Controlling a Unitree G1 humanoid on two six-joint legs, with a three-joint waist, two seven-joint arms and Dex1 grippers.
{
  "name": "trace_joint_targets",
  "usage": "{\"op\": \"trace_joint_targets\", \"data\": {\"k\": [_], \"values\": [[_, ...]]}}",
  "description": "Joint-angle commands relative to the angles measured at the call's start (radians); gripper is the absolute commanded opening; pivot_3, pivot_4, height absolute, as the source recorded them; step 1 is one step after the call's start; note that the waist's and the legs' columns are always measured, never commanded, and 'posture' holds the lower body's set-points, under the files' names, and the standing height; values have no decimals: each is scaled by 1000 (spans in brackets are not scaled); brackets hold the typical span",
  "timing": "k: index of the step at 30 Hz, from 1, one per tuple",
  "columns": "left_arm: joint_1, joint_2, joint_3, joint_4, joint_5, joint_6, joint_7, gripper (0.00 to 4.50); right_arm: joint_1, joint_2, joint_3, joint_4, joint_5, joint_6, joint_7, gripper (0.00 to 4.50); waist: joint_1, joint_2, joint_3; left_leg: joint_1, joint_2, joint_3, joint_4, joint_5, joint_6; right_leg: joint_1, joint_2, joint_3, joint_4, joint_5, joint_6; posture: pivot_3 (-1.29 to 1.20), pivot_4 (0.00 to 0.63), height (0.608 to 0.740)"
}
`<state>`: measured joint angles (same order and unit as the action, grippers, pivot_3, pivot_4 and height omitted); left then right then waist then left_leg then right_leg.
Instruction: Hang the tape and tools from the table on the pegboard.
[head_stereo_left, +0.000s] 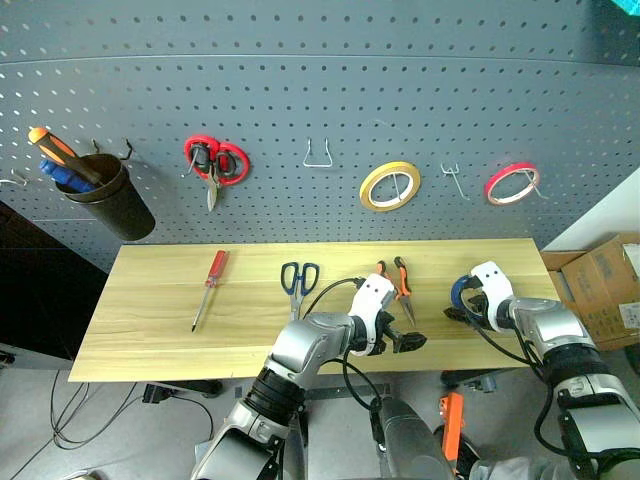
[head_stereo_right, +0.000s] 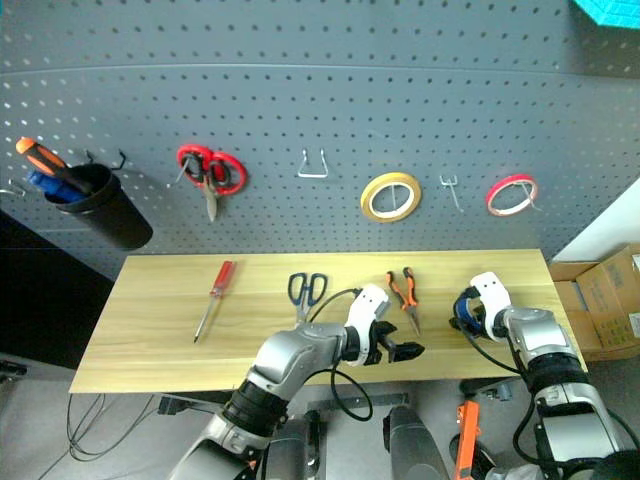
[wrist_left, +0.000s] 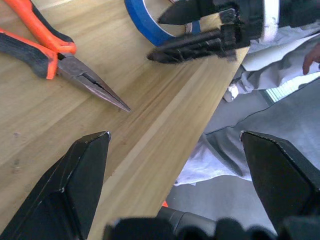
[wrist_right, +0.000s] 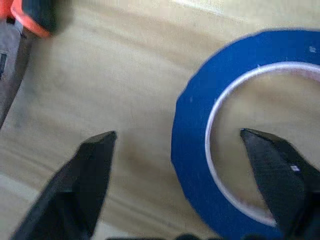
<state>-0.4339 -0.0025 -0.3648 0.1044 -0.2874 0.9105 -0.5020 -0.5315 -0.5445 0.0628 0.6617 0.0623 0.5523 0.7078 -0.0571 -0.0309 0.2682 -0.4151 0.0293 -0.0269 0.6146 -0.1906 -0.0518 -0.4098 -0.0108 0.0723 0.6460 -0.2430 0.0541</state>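
Observation:
The blue tape (wrist_right: 192, 145) lies flat near the right end of the table (head_stereo_left: 150, 330). My right gripper (wrist_right: 177, 134) is open and straddles the ring's wall, with one finger (wrist_right: 272, 175) inside the hollow and the other outside. The orange-and-black pliers (head_stereo_left: 398, 285) and the dark-handled scissors (head_stereo_left: 298, 280) lie at mid-table. My left gripper (head_stereo_left: 408, 342) hangs open and empty over the table's front edge, just in front of the pliers' tip (wrist_left: 107, 95). The dark grey pegboard (head_stereo_left: 300, 80) rises behind the table.
A red screwdriver (head_stereo_left: 210, 285) lies on the table's left part. On the board hang red scissors (head_stereo_left: 215, 162), a yellow roll (head_stereo_left: 390, 186), a red roll (head_stereo_left: 511, 184), a black cup (head_stereo_left: 105, 195) and two bare hooks (head_stereo_left: 318, 155) (head_stereo_left: 453, 178). A cardboard box (head_stereo_left: 605, 290) stands at the right.

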Motion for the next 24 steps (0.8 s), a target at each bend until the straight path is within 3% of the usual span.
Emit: {"op": "trace_joint_targets", "data": {"k": [1, 7, 8, 16, 24], "values": [[-7, -16, -1, -32, -6, 0, -1, 4500, -10, -2, 3, 31, -8, -16, 17, 2831, 0, 0, 1, 0, 0, 0, 0, 0, 0, 0, 0, 0, 0, 0, 0, -19, 309, 740], [-24, -18, 7, -10, -3, -14, -2, 4500, -23, -10, -1, 59, -19, -33, 18, 689, -1, 0, 2, 0, 0, 0, 0, 0, 0, 0, 0, 0, 0, 0, 0, -20, 297, 740], [-28, -20, 9, -5, -2, -18, -2, 4500, -24, -11, -5, 60, -19, -33, 15, 534, -1, 0, 2, 0, 0, 0, 0, 0, 0, 0, 0, 0, 0, 0, 0, -21, 296, 740], [-32, -36, 30, -5, -2, -87, 1, 4500, 76, -42, 11, -105, -67, -48, -49, 522, 0, 1, 1, 0, 0, 0, 0, 0, 0, 0, 0, 0, 0, 0, 1, -33, 265, 740], [9, 19, 134, -272, -127, -84, -66, 4500, 497, 21, -68, -963, -152, 29, -301, 522, 0, 6, -2, -9, -1, 0, -1, -1, -3, -10, -2, 0, 3, -3, 5, -56, 216, 740]]}}
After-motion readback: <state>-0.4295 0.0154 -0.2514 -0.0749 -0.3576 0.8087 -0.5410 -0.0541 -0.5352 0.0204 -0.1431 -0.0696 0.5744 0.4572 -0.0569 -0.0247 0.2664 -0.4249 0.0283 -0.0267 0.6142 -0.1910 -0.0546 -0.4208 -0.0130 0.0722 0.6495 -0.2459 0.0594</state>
